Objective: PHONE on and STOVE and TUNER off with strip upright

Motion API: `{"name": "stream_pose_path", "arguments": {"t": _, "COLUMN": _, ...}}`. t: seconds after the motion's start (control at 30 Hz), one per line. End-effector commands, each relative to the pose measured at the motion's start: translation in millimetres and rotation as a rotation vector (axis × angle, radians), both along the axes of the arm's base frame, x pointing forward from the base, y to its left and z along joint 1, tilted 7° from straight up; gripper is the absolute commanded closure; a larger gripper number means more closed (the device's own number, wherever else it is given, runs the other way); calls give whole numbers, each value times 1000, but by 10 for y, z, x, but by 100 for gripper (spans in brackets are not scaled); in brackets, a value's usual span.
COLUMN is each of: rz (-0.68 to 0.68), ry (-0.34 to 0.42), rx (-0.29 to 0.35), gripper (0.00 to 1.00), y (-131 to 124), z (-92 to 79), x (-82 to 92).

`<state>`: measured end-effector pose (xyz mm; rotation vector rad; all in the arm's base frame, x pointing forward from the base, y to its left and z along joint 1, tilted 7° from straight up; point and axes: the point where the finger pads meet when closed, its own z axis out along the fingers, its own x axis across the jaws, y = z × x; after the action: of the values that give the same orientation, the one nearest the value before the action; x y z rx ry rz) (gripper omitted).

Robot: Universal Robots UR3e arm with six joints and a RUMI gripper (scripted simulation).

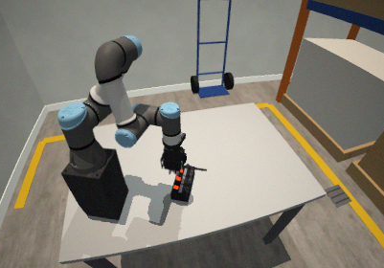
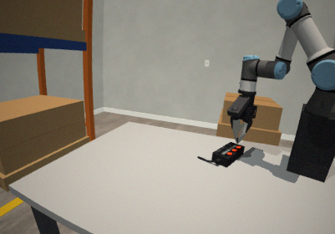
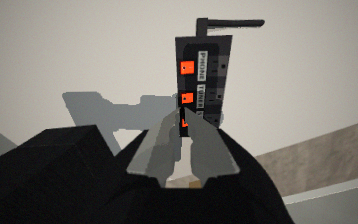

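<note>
Fingers pinched fully shut on nothing, tips just over the near switch (image 3: 184, 123) of the power strip (image 3: 202, 80), which lies face-up on the worktop (image 1: 245, 158), long axis running straight away from them w/ TUNER, PHONE beyond.

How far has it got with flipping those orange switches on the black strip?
Done: the power strip lies face up on the table, switches showing. In hand: the shut, empty pincer points down over the switch nearest it, whose label it hides; whether it touches is unclear. Left: the PHONE switch and TUNER switch look alike, so their on-off states cannot be read.
</note>
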<state>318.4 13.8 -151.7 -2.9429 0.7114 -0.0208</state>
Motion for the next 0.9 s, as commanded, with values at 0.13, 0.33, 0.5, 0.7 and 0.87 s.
{"name": "stream_pose_path", "arguments": {"t": 0.13, "rz": 0, "ry": -2, "rx": -1, "gripper": 100, "y": 4, "z": -101, "x": 9}}
{"name": "stream_pose_path", "arguments": {"t": 0.33, "rz": 0, "ry": -2, "rx": -1, "gripper": 100, "y": 9, "z": -174, "x": 10}}
{"name": "stream_pose_path", "arguments": {"t": 0.5, "rz": 0, "ry": -2, "rx": -1, "gripper": 100, "y": 12, "z": -219, "x": 11}}
{"name": "stream_pose_path", "arguments": {"t": 0.7, "rz": 0, "ry": -2, "rx": -1, "gripper": 100, "y": 14, "z": -242, "x": 11}}
{"name": "stream_pose_path", "arguments": {"t": 0.87, "rz": 0, "ry": -2, "rx": -1, "gripper": 100, "y": 15, "z": -256, "x": 11}}
